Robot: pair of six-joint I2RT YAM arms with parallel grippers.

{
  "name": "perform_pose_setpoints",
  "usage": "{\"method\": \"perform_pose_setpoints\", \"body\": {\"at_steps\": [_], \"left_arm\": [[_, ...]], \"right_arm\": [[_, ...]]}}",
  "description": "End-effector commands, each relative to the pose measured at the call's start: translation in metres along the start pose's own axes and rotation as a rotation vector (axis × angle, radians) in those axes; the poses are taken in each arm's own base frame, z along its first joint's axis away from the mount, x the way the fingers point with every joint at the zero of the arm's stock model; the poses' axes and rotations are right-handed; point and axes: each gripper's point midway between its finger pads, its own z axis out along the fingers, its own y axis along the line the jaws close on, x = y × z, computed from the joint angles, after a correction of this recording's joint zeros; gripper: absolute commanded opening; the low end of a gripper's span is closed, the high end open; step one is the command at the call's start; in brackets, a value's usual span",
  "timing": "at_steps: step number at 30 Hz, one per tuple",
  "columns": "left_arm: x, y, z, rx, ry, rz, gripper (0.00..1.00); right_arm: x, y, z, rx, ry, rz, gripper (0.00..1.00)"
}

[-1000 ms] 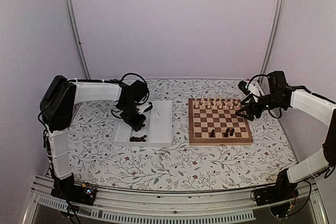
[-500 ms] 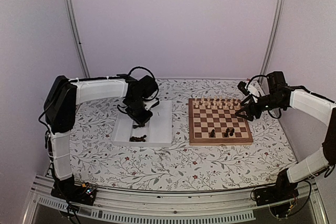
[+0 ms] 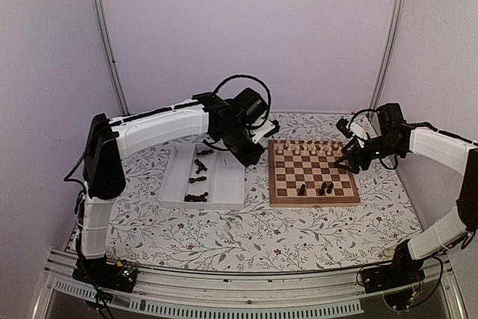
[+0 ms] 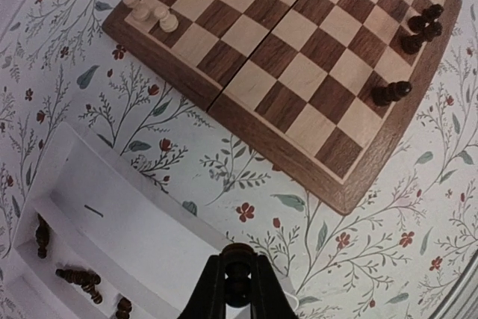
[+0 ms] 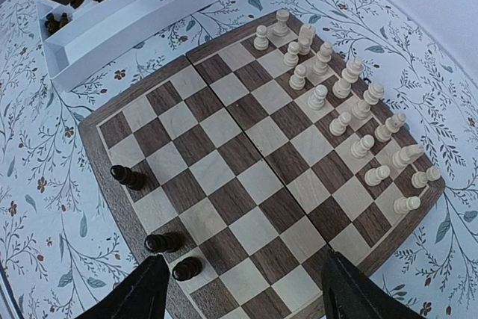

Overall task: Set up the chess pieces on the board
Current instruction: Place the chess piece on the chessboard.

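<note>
On the board (image 3: pixel 314 173), three dark chess pieces (image 3: pixel 321 188) stand in the near rows, two close together and one a little apart to their left, while pale wooden pieces (image 3: pixel 306 147) fill the two far rows. The top view gives the dark ones only as small marks; the right wrist view shows each standing on its own square near the board's edge. The left wrist view shows the held piece (image 4: pixel 237 282), a dark rounded figure pinched between the closed fingers of the left gripper (image 4: pixel 237 293). From above, that gripper hangs over the flowered surface (image 3: pixel 224 237) between the board's far left corner and the white tray (image 3: pixel 228 184), and what it grips cannot be made out there. The tray lies left of the board, apart from it, with loose dark pieces (image 3: pixel 198 197) lying in its middle compartment. At the board's right edge, the right gripper (image 3: pixel 348 160) hovers with its jaws spread wide and nothing between them.
</note>
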Motion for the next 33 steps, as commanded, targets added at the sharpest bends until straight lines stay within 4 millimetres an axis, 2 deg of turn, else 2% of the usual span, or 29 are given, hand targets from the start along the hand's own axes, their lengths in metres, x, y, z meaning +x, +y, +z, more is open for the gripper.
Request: {"method": "perform_pose_setpoints", "body": {"at_steps": [1, 6, 13, 20, 33], "left_arm": [[-0.015, -0.031, 0.029, 0.062, -0.010, 0.059, 0.04], [-0.027, -0.051, 0.046, 0.084, -0.029, 0.083, 0.05], [-0.032, -0.070, 0.068, 0.137, -0.050, 0.083, 0.06], [-0.032, -0.073, 0.085, 0.143, -0.044, 0.086, 0.06], [-0.034, -0.077, 0.100, 0.157, -0.050, 0.091, 0.07]], "right_arm": [[0.002, -0.007, 0.005, 0.029, 0.015, 0.012, 0.74], [0.005, -0.009, 0.010, 0.036, 0.030, 0.025, 0.74], [0.010, -0.004, 0.021, 0.027, 0.067, 0.013, 0.74], [0.008, -0.001, 0.022, 0.021, 0.068, 0.001, 0.75], [0.012, -0.003, 0.023, 0.037, 0.085, -0.004, 0.75]]}}
